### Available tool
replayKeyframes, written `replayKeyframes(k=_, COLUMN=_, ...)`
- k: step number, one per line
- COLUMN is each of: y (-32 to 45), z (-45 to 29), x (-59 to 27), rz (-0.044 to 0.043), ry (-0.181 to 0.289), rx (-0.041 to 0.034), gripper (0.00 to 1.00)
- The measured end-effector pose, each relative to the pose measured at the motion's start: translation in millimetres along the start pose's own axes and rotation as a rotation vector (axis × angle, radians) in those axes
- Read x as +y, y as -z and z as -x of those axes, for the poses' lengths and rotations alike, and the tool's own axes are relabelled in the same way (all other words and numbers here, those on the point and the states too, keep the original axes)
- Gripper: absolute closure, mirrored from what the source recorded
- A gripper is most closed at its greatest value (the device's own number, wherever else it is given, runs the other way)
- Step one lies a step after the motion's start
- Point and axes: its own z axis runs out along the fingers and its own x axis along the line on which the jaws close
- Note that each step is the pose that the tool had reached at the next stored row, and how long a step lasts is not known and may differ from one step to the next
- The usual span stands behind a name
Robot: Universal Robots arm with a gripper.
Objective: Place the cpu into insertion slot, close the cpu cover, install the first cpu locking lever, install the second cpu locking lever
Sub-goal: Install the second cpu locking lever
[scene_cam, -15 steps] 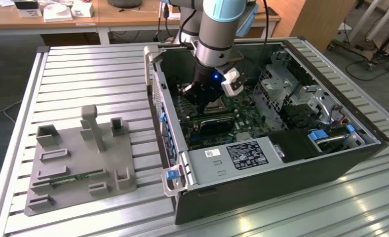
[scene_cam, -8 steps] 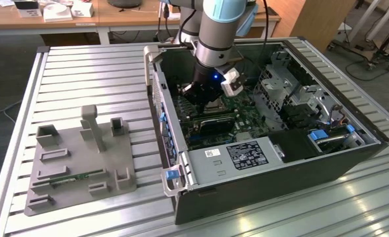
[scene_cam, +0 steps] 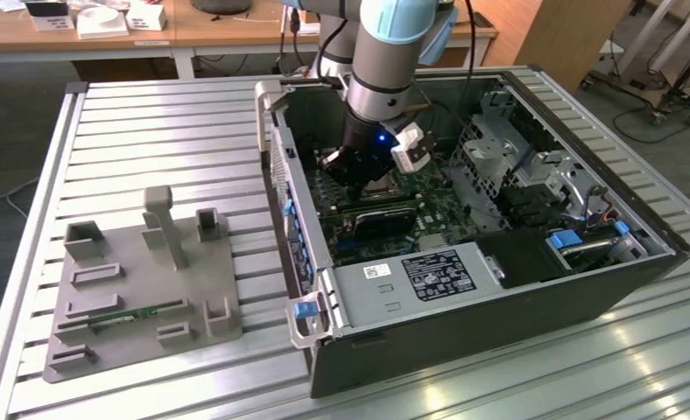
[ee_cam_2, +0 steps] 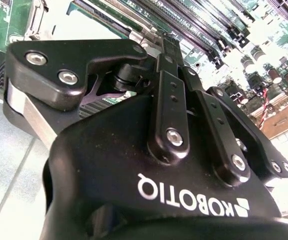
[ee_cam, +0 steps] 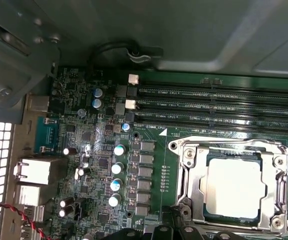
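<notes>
Arm reaching down into the open computer case, over the socket.
Exterior view: the arm descends steeply, its gripper low above the motherboard. First wrist view: the cpu sits in the insertion slot, the cpu cover lying around it. Second wrist view: finger spread cannot be told.

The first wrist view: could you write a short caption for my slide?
The cpu sits in the insertion slot, framed by the closed cpu cover, beside long memory slots.

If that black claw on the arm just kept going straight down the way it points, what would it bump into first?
Most likely the cpu cover, the silvery frame lying over the cpu on the green board. The gripper hovers at that frame's edge, though depth is unclear.
</notes>
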Motion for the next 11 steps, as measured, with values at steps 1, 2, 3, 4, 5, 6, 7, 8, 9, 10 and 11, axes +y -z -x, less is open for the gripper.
replayKeyframes(k=1, y=-0.3, z=0.0, x=0.0, rz=0.0003, ry=0.000, rx=-0.0001, gripper=0.89)
replayKeyframes(k=2, y=-0.4, z=0.0, x=0.0, rz=0.0004, ry=0.000, rx=-0.0002, gripper=0.89)
replayKeyframes(k=3, y=-0.5, z=0.1, x=0.1, rz=0.0006, ry=0.000, rx=-0.0003, gripper=0.89)
replayKeyframes(k=4, y=-0.6, z=0.1, x=0.1, rz=0.0004, ry=0.001, rx=-0.0005, gripper=0.89)
replayKeyframes(k=5, y=-0.3, z=0.2, x=0.1, rz=-0.0001, ry=0.001, rx=-0.0006, gripper=0.89)
replayKeyframes(k=6, y=0.0, z=0.2, x=0.2, rz=-0.0003, ry=0.001, rx=-0.0009, gripper=0.89)
replayKeyframes(k=7, y=0.5, z=0.3, x=0.3, rz=-0.0001, ry=0.001, rx=-0.0011, gripper=0.89)
replayKeyframes(k=8, y=1.4, z=0.3, x=0.4, rz=0.0002, ry=0.001, rx=-0.0015, gripper=0.89)
replayKeyframes(k=9, y=2.7, z=0.4, x=0.6, rz=0.0000, ry=0.001, rx=-0.0016, gripper=0.89)
replayKeyframes(k=10, y=4.7, z=0.1, x=0.5, rz=-0.0009, ry=0.001, rx=-0.0007, gripper=0.89)
replayKeyframes(k=11, y=6.5, z=0.1, x=0.7, rz=-0.0008, ry=0.001, rx=-0.0007, gripper=0.89)
